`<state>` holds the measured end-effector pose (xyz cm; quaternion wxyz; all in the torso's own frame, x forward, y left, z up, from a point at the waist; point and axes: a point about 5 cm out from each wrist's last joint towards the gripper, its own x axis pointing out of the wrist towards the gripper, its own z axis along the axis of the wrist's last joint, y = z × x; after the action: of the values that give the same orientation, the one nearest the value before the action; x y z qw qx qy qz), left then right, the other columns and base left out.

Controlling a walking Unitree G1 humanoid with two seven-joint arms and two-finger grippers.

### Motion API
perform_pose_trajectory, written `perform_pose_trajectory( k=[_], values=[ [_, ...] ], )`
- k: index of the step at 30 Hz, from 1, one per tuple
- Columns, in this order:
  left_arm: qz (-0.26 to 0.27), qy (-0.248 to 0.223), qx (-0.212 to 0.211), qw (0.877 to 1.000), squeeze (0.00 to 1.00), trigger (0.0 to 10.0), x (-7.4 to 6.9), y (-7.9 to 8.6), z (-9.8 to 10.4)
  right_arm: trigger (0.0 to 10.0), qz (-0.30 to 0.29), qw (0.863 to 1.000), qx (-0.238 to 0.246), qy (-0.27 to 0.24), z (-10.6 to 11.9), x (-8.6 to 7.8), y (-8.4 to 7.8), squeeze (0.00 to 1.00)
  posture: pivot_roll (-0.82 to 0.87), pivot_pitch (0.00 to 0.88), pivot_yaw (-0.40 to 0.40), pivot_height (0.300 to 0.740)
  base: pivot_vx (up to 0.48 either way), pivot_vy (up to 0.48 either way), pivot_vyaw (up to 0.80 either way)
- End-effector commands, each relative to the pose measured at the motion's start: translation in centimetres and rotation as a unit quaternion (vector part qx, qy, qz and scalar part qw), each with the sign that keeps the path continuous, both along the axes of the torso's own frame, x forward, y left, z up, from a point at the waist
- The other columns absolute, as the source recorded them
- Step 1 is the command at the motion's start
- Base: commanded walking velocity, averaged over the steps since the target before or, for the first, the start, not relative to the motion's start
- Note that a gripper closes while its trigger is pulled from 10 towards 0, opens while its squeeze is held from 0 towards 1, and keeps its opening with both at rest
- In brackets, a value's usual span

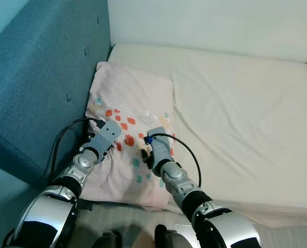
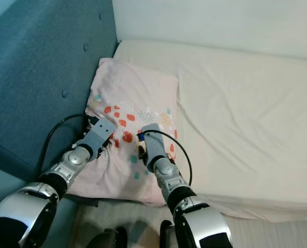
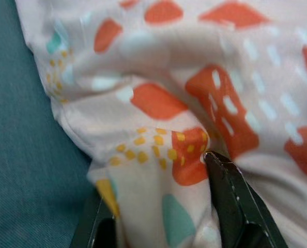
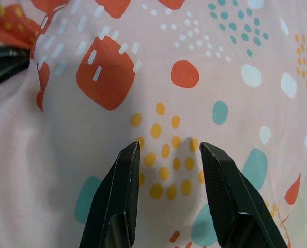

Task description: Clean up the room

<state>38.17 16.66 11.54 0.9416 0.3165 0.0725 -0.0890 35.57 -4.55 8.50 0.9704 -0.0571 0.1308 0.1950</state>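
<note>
A pink patterned pillow (image 1: 133, 129) lies at the left end of the cream mattress (image 1: 246, 119), against the blue headboard (image 1: 34, 77). The left gripper (image 3: 164, 206) pinches a fold of its fabric; the right gripper (image 4: 169, 155) holds spread fingers just above it nearby.

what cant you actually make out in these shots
- Left gripper fingertips: in the left wrist view, buried in a fold of the pillow; depth of bite unclear.
- Right gripper: in the eye views its own wrist hides part of the fingers.
- Object at the bed's far right edge: cut off by the frame in the left eye view.
</note>
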Motion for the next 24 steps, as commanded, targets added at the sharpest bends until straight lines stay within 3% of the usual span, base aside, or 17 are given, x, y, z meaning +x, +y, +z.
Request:
perform_pose_trajectory(
  k=[1, 4, 5, 8, 10, 12, 13, 14, 15, 18, 19, 20, 21, 23, 24],
  values=[
    [-0.009, -0.012, -0.009, 1.000, 0.00, 10.0, 0.2, 0.1, 0.7, 10.0, -0.001, 1.000, -0.008, 0.017, -1.2, -0.7, -0.4, 0.00, -0.01, 0.314, -0.082, 0.740, 0.000, 0.000, 0.00],
    [0.015, -0.050, -0.042, 0.998, 0.00, 10.0, 1.2, 1.2, 3.2, 10.0, -0.012, 1.000, -0.003, 0.007, -0.8, -0.3, -0.9, 0.00, -0.01, 0.275, -0.089, 0.740, 0.000, 0.000, 0.00],
    [0.015, -0.050, -0.042, 0.998, 0.00, 10.0, 1.2, 1.2, 3.2, 10.0, -0.012, 1.000, -0.003, 0.007, -0.8, -0.3, -0.9, 0.00, -0.01, 0.275, -0.089, 0.740, 0.000, 0.000, 0.00],
    [0.011, -0.099, -0.085, 0.991, 0.00, 10.0, 2.0, 1.5, 6.2, 10.0, -0.022, 1.000, 0.007, -0.013, 0.0, 0.3, -1.6, 0.00, -0.02, 0.241, -0.095, 0.740, 0.000, 0.000, 0.00],
    [0.011, -0.099, -0.085, 0.991, 0.00, 10.0, 2.0, 1.5, 6.2, 10.0, -0.022, 1.000, 0.007, -0.013, 0.0, 0.3, -1.6, 0.00, -0.02, 0.241, -0.095, 0.740, 0.000, 0.000, 0.00],
    [-0.007, -0.144, -0.134, 0.980, 0.00, 10.0, 2.7, 1.4, 9.5, 10.0, -0.031, 0.999, 0.012, -0.032, 0.6, 0.6, -2.5, 0.00, -0.02, 0.193, -0.100, 0.740, 0.000, 0.000, 0.00],
    [-0.007, -0.144, -0.134, 0.980, 0.00, 10.0, 2.7, 1.4, 9.5, 10.0, -0.031, 0.999, 0.012, -0.032, 0.6, 0.6, -2.5, 0.00, -0.02, 0.193, -0.100, 0.740, 0.000, 0.000, 0.00],
    [-0.026, -0.167, -0.174, 0.970, 0.00, 10.0, 2.9, 1.4, 11.4, 10.0, -0.037, 0.998, 0.012, -0.041, 0.7, 0.7, -3.2, 0.00, -0.01, 0.173, -0.104, 0.740, 0.000, 0.000, 0.00],
    [-0.082, -0.180, -0.245, 0.949, 0.00, 10.0, 2.9, 1.1, 13.3, 10.0, -0.051, 0.997, 0.013, -0.051, 0.7, 0.8, -4.2, 0.00, -0.01, 0.156, -0.103, 0.740, 0.000, 0.000, 0.00],
    [-0.101, -0.176, -0.296, 0.933, 0.00, 10.0, 2.7, 1.0, 13.0, 10.0, -0.062, 0.996, 0.019, -0.058, 0.7, 0.7, -4.9, 0.00, 0.00, 0.142, -0.103, 0.740, 0.000, 0.000, 0.00],
    [-0.100, -0.173, -0.304, 0.931, 0.00, 10.0, 2.2, 0.8, 11.5, 10.0, -0.072, 0.995, 0.023, -0.067, 0.6, 0.5, -5.4, 0.00, 0.01, 0.114, -0.097, 0.740, 0.000, 0.000, 0.00],
    [-0.100, -0.173, -0.304, 0.931, 0.00, 10.0, 2.2, 0.8, 11.5, 10.0, -0.072, 0.995, 0.023, -0.067, 0.6, 0.5, -5.4, 0.00, 0.01, 0.114, -0.097, 0.740, 0.000, 0.000, 0.00],
    [-0.098, -0.172, -0.306, 0.931, 0.00, 10.0, 1.8, 0.7, 10.5, 10.0, -0.078, 0.994, 0.026, -0.073, 0.6, 0.3, -5.7, 0.00, 0.01, 0.114, -0.097, 0.740, 0.000, 0.000, 0.00],
    [-0.070, -0.136, -0.338, 0.929, 0.00, 10.0, 0.3, 0.3, 6.3, 10.0, -0.094, 0.991, 0.031, -0.091, 0.3, -0.4, -6.7, 0.00, 0.01, 0.071, -0.087, 0.740, 0.000, 0.000, 0.00],
    [-0.070, -0.136, -0.338, 0.929, 0.00, 10.0, 0.3, 0.3, 6.3, 10.0, -0.094, 0.991, 0.031, -0.091, 0.3, -0.4, -6.7, 0.00, 0.01, 0.071, -0.087, 0.740, 0.000, 0.000, 0.00]
  ],
)
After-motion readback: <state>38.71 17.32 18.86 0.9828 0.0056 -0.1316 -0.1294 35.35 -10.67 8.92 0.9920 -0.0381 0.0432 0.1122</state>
